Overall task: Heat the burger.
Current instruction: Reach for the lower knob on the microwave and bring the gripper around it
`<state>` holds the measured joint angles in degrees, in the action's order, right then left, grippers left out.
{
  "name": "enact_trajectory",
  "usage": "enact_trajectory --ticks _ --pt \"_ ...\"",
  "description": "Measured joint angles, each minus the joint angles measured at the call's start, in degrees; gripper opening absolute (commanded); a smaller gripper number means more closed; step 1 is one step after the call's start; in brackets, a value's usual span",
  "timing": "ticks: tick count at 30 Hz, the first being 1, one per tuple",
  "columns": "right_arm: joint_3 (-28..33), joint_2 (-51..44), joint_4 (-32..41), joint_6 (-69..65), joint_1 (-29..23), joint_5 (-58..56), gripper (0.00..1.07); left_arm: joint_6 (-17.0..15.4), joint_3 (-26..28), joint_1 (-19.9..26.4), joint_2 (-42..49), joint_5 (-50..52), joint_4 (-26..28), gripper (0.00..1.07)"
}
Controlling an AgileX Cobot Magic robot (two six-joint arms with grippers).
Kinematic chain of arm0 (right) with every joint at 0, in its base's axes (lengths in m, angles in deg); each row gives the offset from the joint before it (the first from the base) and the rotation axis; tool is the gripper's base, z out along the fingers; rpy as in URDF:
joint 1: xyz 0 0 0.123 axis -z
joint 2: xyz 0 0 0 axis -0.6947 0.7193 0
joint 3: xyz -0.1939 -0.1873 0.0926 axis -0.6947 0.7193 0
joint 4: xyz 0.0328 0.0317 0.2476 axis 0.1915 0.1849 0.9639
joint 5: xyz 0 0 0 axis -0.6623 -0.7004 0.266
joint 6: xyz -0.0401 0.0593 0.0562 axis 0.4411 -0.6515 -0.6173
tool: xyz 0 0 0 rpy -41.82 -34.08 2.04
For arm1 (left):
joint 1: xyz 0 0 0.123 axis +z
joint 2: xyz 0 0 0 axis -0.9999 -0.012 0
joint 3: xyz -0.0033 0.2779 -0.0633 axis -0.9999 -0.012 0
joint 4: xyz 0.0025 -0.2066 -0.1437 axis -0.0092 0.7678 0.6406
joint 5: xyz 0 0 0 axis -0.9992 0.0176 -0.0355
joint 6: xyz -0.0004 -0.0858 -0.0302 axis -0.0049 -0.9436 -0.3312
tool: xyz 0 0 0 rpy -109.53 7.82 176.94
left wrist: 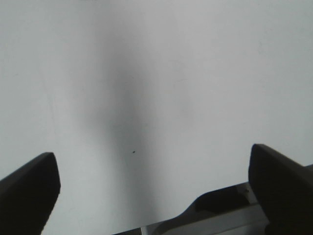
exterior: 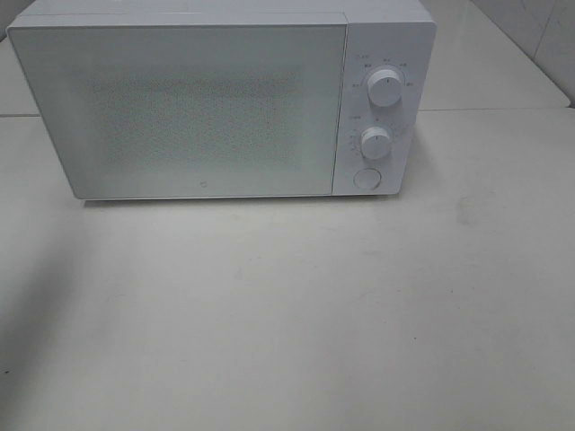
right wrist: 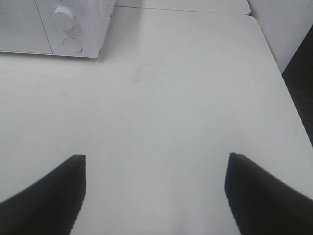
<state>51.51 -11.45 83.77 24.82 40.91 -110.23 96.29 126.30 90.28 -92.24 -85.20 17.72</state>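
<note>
Nearest the cameras are the two hands, each seen only in its own wrist view. The left hand (left wrist: pixel 151 152) has its two dark fingers (left wrist: pixel 29 191) spread wide apart with nothing between them. It hangs over bare tabletop (left wrist: pixel 195 73), which carries a soft grey shadow and one tiny dark speck (left wrist: pixel 133 151). The right hand (right wrist: pixel 156 157) is likewise spread, its two black fingers (right wrist: pixel 264 196) well apart and gripping nothing, with pale tabletop (right wrist: pixel 171 107) beneath it.

In the high view, the lower half of the frame is filled by the white tabletop (exterior: pixel 287 314). A faint joint line (exterior: pixel 503 109) crosses it at the right of the frame, level with the appliance.

Farther back, in the upper part of the frame, stands one white microwave (exterior: pixel 180 108) with its frosted door shut. Its control panel at the right edge carries two round dials, an upper dial (exterior: pixel 384 87) and a lower dial (exterior: pixel 376 142), with one round button (exterior: pixel 367 178) below them. The right wrist view catches that same corner of the microwave (right wrist: pixel 88 29).

Where the burger is cannot be told; the shut door hides the microwave's inside.
</note>
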Motion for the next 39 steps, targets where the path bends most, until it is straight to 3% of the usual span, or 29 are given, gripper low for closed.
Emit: enact_trajectory --ticks 4,12,21,23,26,39 --pt "0.00 0.00 0.00 0.00 0.00 0.00 0.76 -0.86 -1.95 1.95 4.53 -0.06 -1.03 1.00" --pt "0.00 0.00 0.00 0.00 0.00 0.00 0.76 -5.39 -13.06 2.46 23.66 0.74 -7.45 1.00" --pt "0.00 0.00 0.00 0.00 0.00 0.00 0.76 -5.79 -20.45 2.46 38.67 2.64 -8.77 1.00" --pt "0.00 0.00 0.00 0.00 0.00 0.00 0.76 -5.79 -24.35 2.46 47.04 2.92 -8.82 1.00" --pt "0.00 0.00 0.00 0.00 0.00 0.00 0.76 -5.79 -27.10 2.46 52.31 3.15 -9.00 1.00" --pt "0.00 0.00 0.00 0.00 0.00 0.00 0.76 -5.79 -32.14 2.46 69.04 4.81 -9.51 1.00"
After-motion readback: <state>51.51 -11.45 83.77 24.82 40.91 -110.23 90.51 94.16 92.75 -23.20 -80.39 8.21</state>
